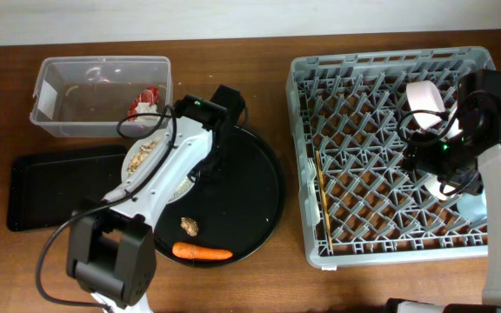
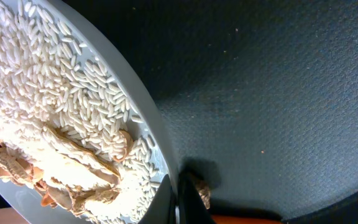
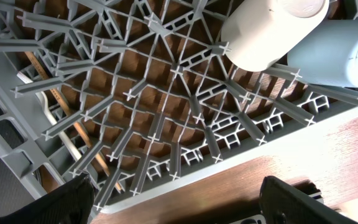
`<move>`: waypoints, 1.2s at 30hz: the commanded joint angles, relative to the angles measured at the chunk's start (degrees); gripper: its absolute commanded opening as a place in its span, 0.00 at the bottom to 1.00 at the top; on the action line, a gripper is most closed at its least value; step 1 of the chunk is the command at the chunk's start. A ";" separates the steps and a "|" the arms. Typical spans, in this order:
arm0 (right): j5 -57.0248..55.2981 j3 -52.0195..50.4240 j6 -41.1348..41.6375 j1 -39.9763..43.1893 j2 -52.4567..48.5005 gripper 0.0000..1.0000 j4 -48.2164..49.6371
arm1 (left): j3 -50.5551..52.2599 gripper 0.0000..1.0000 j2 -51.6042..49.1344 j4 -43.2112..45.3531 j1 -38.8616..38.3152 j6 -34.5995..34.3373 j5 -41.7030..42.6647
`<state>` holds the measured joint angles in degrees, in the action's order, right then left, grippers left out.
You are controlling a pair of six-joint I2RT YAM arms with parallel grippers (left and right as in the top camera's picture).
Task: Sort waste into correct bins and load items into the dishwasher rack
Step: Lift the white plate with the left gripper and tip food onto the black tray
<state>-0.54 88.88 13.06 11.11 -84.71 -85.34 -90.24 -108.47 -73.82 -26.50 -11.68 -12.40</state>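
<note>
My left gripper (image 1: 165,146) is shut on the rim of the white plate (image 1: 144,156). The plate is tilted at the round black tray's left edge and carries rice and food chunks (image 2: 61,137). In the left wrist view the jaws (image 2: 180,200) pinch the plate's edge (image 2: 148,118). The brown lump (image 1: 189,226) and the carrot (image 1: 203,253) lie on the round tray. The wrapper (image 1: 145,101) is in the clear tub (image 1: 59,122). My right gripper (image 3: 185,205) is open and empty over the rack (image 1: 337,78). The rack holds the cream cup (image 3: 272,31), blue cup (image 3: 337,56), pink bowl (image 1: 424,96) and chopsticks (image 1: 323,200).
The shallow black tray (image 1: 50,187) lies left of the plate, below the tub. The round black tray (image 1: 259,200) sits between the bins and the rack. My right arm reaches over the rack's right side (image 1: 494,165).
</note>
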 commanded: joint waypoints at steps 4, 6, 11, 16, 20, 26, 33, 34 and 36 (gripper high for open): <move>0.31 -0.20 -0.42 0.15 -0.13 0.88 -0.20 | -1.44 0.00 5.33 -1.20 12.63 -0.20 -2.95; 0.31 -0.20 -0.44 0.17 -0.13 0.89 -0.22 | -1.44 0.00 5.33 1.36 18.80 3.02 4.66; 0.28 -0.20 -0.46 0.17 -0.13 0.89 -0.39 | -1.44 0.00 5.33 3.93 30.75 12.11 22.86; 0.26 -0.22 -0.46 0.17 -0.13 0.89 -0.39 | -1.44 0.00 6.64 4.55 42.05 16.57 38.56; 0.26 -0.20 -0.46 0.17 -0.13 0.89 -0.44 | -1.42 0.00 8.96 2.95 52.72 21.92 52.61; 0.04 -0.22 -0.63 0.17 -0.13 0.89 -0.85 | -1.42 0.00 8.96 -0.66 64.35 28.85 70.79; 0.02 -0.20 -0.63 0.17 -0.13 0.88 -1.46 | -0.94 0.00 7.87 0.63 65.40 30.80 73.99; 0.04 -0.22 -0.63 0.17 -0.13 0.89 -1.46 | -0.83 0.00 7.63 -0.04 65.90 29.88 73.83; 0.04 -0.22 -0.66 0.17 -0.13 0.88 -1.46 | -0.74 0.00 6.84 -0.76 65.96 28.28 74.93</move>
<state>-0.54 88.88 12.84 11.11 -84.73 -86.78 -90.67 -100.92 -74.50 38.94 16.53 60.16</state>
